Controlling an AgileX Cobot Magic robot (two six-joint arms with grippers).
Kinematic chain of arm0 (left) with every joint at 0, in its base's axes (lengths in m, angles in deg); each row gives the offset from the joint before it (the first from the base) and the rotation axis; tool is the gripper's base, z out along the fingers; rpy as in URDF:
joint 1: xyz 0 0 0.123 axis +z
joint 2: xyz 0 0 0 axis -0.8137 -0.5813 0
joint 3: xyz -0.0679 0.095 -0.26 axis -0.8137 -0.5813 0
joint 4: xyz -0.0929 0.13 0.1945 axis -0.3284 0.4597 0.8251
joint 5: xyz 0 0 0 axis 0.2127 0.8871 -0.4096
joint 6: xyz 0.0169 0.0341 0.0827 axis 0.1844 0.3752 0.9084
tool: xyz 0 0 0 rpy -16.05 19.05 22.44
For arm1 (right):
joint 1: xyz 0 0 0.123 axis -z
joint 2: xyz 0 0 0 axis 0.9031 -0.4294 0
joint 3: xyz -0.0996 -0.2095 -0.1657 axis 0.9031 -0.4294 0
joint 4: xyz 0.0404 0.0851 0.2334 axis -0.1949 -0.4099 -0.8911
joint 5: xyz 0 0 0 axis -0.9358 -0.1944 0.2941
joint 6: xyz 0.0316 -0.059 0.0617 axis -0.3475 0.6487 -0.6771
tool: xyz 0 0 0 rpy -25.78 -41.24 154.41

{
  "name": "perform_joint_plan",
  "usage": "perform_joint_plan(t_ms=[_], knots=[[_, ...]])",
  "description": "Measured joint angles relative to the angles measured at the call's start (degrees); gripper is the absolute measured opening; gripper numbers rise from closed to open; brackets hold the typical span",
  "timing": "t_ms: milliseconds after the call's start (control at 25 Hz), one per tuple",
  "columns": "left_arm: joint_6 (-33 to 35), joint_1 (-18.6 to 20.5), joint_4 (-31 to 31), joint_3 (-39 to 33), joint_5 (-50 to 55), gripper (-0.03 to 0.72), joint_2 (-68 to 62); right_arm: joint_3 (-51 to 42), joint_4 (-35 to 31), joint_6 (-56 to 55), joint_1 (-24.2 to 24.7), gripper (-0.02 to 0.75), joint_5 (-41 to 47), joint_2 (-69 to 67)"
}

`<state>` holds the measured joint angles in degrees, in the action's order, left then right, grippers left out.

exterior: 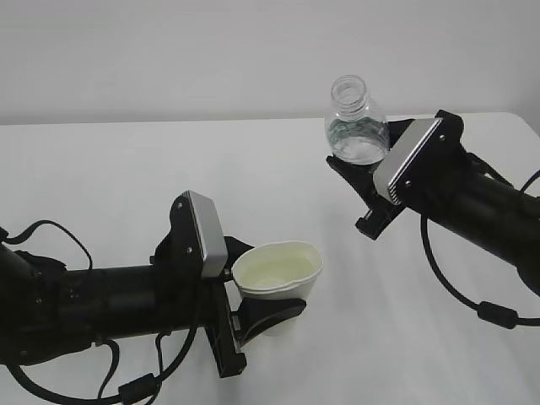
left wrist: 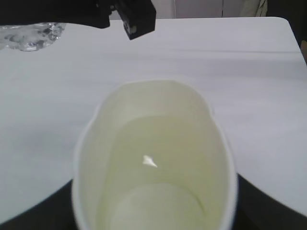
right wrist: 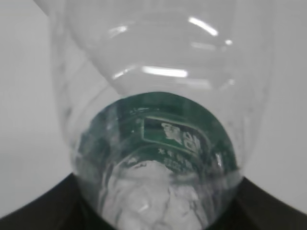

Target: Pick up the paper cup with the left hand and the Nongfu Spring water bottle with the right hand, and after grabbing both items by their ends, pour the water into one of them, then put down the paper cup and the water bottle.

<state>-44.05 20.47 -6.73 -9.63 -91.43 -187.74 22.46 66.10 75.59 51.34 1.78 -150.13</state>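
Note:
My left gripper [exterior: 263,291] is shut on the paper cup [exterior: 278,272], which it holds upright just above the white table at front centre. In the left wrist view the paper cup [left wrist: 153,143] fills the frame, with water [left wrist: 158,191] in its lower part and a bright glint on the surface. Black fingers [left wrist: 29,218] flank its sides. Further back on the right, my right gripper [exterior: 361,160] is shut around the middle of the Nongfu Spring water bottle [exterior: 356,126]. The bottle is tipped well over with its open neck toward the exterior camera. Its green label [right wrist: 182,134] shows through the clear wall.
The white table [exterior: 126,186] ends at a far edge against a pale wall and has a rounded corner at the right. Black cables [exterior: 472,304] hang from both arms. The right arm's fingertip [left wrist: 136,21] and the bottle [left wrist: 29,36] appear at the top of the left wrist view.

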Motion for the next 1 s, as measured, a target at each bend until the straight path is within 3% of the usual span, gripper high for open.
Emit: perform_joint_plan(t_ms=[1000], knots=[[0.00, 0.00, 0.00, 0.00, 0.00, 0.412, 0.00, 0.00, 0.00, -19.99, 0.00, 0.437, 0.00, 0.00]])
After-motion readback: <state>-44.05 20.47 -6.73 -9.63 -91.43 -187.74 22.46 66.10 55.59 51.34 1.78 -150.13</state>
